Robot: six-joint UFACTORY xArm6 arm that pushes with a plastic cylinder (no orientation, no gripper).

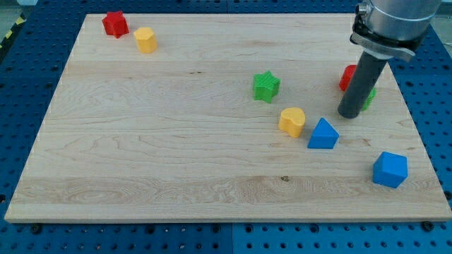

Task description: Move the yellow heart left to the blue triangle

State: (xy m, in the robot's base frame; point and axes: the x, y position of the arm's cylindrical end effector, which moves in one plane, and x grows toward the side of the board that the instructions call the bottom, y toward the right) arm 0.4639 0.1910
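Observation:
The yellow heart (292,121) lies on the wooden board (141,141), right of centre. The blue triangle (323,134) sits just to its right and slightly lower, almost touching it. My tip (347,115) is the lower end of the dark rod, to the right of and a little above the blue triangle, apart from both blocks. The rod partly hides a red block (347,76) and a green block (369,98) behind it.
A green star (266,87) stands above and left of the yellow heart. A blue cube-like block (390,169) lies at the lower right. A red star-like block (114,24) and a yellow hexagonal block (145,40) sit at the top left.

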